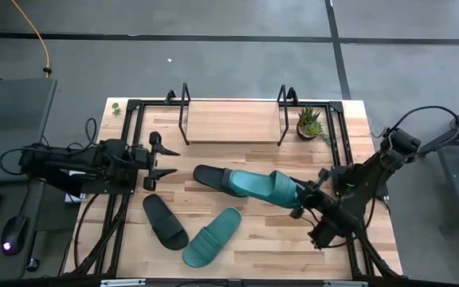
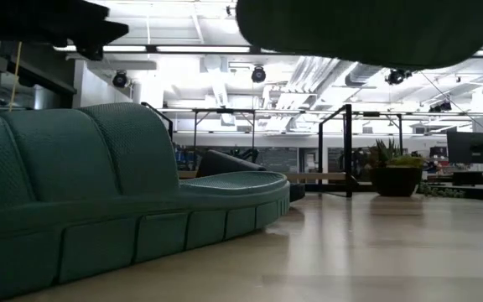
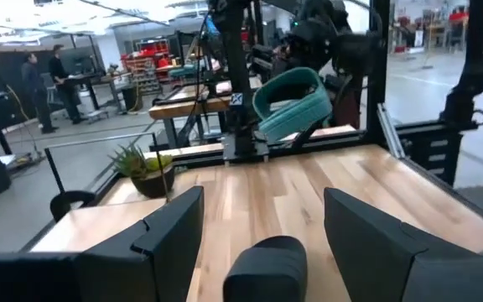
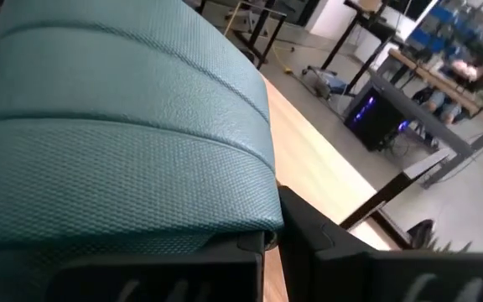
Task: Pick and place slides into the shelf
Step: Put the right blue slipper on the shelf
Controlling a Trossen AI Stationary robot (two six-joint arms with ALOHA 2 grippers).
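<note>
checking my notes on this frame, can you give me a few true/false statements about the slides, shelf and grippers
1. The right gripper is shut on a teal slide. True.
2. The shelf already holds two slides. False: its board is bare; all four slides are off it.
3. The left gripper is open and holds nothing. True.
4. Both black slides lie side by side at the table's front edge. False: one black slide lies near the front beside the other teal slide; the other black slide is mid-table, under the held teal one.
5. A potted plant stands beside the shelf. True.
</note>
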